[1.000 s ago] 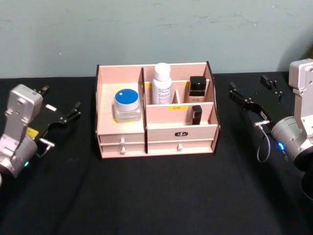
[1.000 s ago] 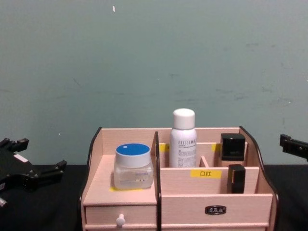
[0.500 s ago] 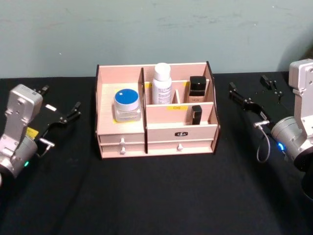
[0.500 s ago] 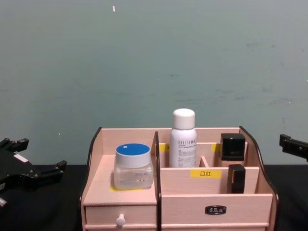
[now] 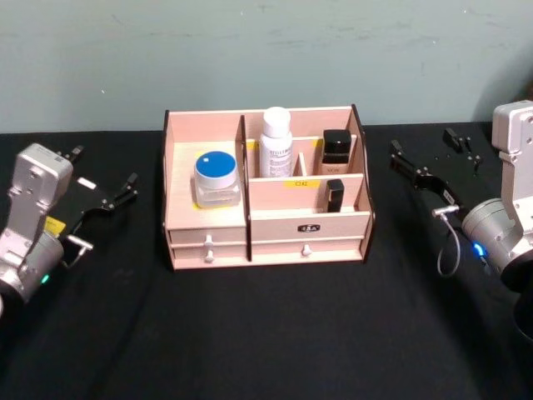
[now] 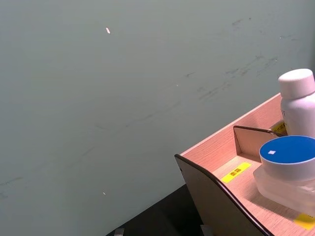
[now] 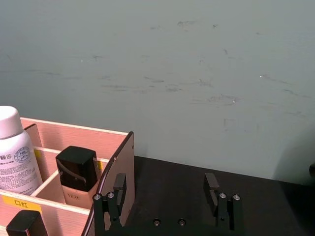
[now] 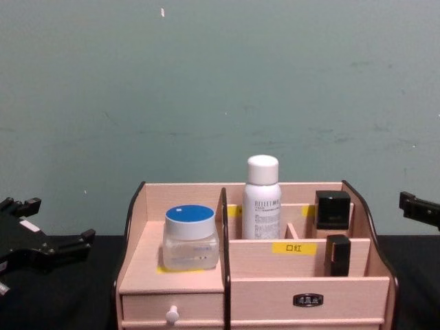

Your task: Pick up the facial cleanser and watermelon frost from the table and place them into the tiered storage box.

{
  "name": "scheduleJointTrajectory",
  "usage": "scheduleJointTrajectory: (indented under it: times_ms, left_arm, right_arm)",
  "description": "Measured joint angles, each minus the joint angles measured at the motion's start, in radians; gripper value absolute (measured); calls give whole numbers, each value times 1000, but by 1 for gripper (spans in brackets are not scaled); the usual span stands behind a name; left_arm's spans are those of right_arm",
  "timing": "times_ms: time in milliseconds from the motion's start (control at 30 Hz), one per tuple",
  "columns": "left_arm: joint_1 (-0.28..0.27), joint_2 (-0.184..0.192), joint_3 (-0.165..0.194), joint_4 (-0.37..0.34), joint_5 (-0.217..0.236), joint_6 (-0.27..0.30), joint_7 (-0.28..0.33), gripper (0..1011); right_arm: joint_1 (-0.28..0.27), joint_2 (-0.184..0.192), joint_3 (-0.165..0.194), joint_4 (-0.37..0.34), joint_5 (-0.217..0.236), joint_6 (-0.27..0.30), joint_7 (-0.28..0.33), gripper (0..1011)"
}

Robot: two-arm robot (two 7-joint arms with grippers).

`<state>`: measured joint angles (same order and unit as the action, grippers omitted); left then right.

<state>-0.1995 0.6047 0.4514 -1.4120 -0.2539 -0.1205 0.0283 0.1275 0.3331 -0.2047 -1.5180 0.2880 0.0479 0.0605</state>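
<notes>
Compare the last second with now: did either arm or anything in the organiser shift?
Nothing visibly changed. The left hand and right hand stay open and apart from the pale pinkish wooden tiered storage box; the blue-lidded jar and white bottle sit as before.

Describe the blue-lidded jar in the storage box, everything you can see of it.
The blue-lidded jar is squat, with a clear frosted-looking body and a flat round blue lid, closed. It stands upright on the left shelf of the tiered storage box, above the small drawer, resting over a yellow label. Nothing else touches it.
</notes>
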Motion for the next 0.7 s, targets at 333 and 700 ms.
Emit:
scheduleJointTrajectory:
  times_ms: [333,700]
  left_arm:
    - [0,0,0,0,0,0,0,1001]
    - [0,0,0,0,0,0,0,1001]
  right_arm:
    - [0,0,0,0,0,0,0,1002]
    - [0,0,0,0,0,0,0,1002]
